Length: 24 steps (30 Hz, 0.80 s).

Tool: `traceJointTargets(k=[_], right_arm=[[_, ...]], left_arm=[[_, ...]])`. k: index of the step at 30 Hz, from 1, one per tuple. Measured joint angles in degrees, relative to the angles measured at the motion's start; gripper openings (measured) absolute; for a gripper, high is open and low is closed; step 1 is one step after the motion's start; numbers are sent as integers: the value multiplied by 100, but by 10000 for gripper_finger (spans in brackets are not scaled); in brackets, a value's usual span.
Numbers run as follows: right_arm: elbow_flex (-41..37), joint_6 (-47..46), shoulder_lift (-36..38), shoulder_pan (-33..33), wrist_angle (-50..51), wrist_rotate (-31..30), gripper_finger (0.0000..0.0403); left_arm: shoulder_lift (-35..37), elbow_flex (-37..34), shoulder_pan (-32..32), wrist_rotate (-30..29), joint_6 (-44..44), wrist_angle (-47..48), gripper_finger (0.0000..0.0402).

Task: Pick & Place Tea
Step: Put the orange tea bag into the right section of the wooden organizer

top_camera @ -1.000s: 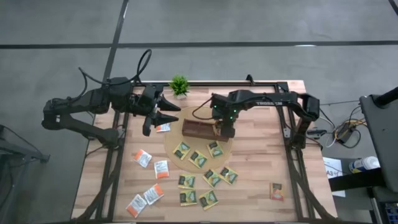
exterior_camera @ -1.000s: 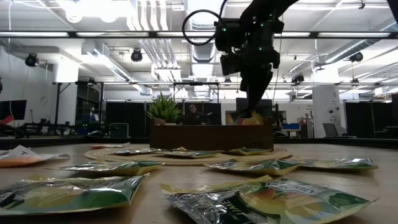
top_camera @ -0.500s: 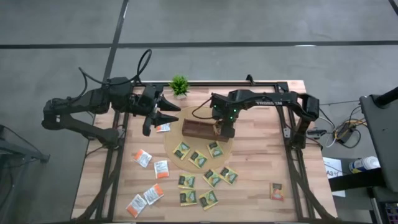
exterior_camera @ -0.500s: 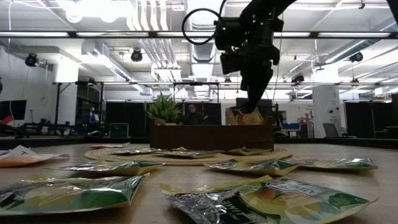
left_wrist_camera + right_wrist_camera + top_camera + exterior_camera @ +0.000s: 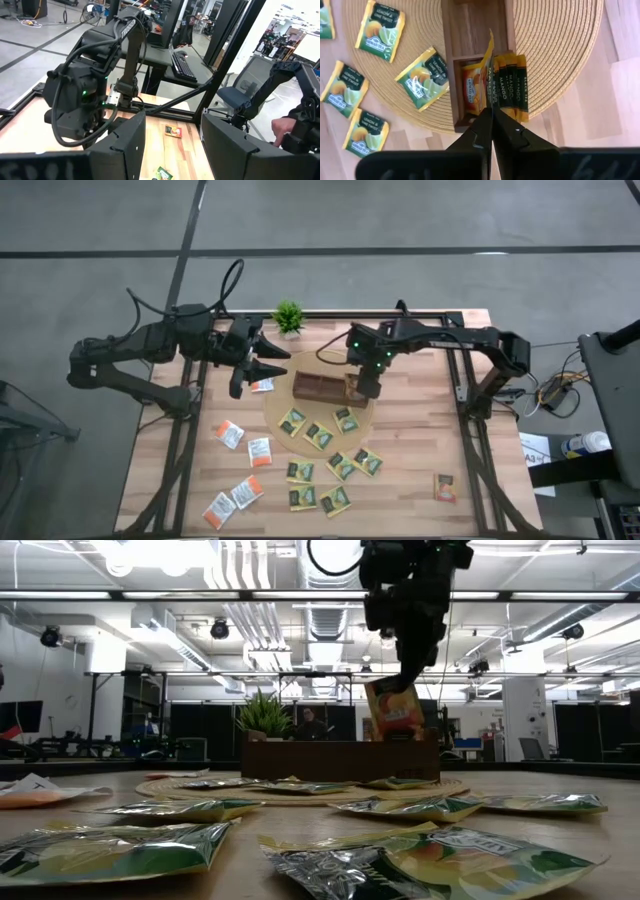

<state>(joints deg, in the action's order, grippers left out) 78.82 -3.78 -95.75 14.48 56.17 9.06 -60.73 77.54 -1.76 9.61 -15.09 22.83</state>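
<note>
While the right pincer (image 5: 403, 677) hangs above the tray's (image 5: 340, 760) right-end compartment, its fingers are clamped shut on an orange sachet (image 5: 393, 710) (held edge-up, its lower edge still inside the tray). Other orange sachets sit in that compartment. Green-yellow sachets (image 5: 319, 435) lie on the round mat (image 5: 560, 60) and counter (image 5: 420, 450) near the tray. Left pincer (image 5: 270, 362) waits beside the tray's left end, approx. wide open, holding nothing.

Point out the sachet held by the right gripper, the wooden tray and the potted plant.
held sachet (image 5: 394, 710), low view, its printed face.
wooden tray (image 5: 340, 762), low view, its front wall.
potted plant (image 5: 288, 315), high view, its leaves.
</note>
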Motion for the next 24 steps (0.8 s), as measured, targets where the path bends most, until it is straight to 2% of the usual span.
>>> traceJointTargets(k=[24], right_arm=[[-541, -369, 12, -59, -585, -32, 8]], left_arm=[[0, 0, 7, -2, 7, -2, 188]])
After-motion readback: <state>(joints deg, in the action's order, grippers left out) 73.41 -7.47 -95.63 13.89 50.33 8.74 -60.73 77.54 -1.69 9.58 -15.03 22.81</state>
